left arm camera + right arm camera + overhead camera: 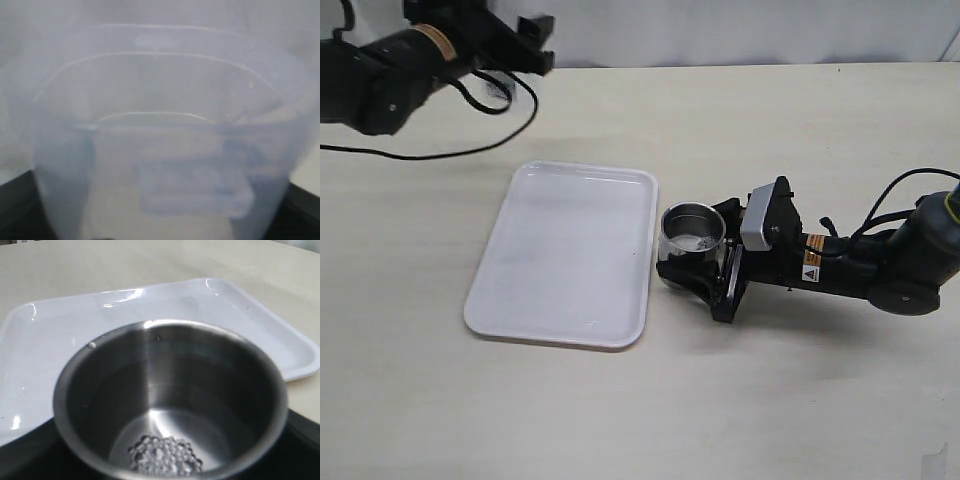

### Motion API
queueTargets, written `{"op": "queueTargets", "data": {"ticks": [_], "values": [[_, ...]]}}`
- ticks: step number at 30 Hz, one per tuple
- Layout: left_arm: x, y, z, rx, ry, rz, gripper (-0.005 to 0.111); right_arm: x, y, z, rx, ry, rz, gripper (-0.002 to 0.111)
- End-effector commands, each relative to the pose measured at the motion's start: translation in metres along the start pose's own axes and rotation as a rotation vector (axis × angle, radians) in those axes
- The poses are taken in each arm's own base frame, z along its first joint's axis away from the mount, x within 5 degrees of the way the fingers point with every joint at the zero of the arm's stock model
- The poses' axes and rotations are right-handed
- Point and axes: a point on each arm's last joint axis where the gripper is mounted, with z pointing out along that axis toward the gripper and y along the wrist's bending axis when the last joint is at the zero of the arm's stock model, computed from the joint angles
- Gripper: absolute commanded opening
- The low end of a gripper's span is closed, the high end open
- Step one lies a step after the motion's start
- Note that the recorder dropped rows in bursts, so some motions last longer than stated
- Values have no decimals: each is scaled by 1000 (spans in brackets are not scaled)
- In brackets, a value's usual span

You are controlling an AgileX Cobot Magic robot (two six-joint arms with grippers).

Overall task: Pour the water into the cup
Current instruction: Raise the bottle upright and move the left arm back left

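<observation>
On the pale bench (800,400) the cup (693,226) stands just right of the tray (560,250), clasped in the wide-set jaws of the right hand (692,245). The left hand (535,45), high at the far left, grips a tumbler (160,140). The pour looks done, so next the tumbler must be set down.

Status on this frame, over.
Right gripper clamped on steel cup, beside tray. Left gripper holds translucent tumbler, well clear. No obstruction seen.

light: bright, even | glare: tray (120,292), cup (150,390) | left wrist view: blurred
</observation>
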Motion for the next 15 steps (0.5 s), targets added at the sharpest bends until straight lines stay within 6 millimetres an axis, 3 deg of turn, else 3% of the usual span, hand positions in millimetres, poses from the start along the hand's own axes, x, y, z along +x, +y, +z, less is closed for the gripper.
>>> {"op": "queueTargets", "data": {"ticks": [1, 5, 9, 15], "values": [[-8, 58, 5, -104, -86, -152, 0, -1, 0, 0, -4, -5, -3, 4], [5, 90, 11, -168, -82, -200, 0, -1, 0, 0, -4, -5, -3, 4], [24, 107, 17, -201, -55, -209, 0, -1, 0, 0, -4, -5, -3, 4], [57, 105, 27, -167, -8, -129, 0, -1, 0, 0, -4, -5, -3, 4]]}}
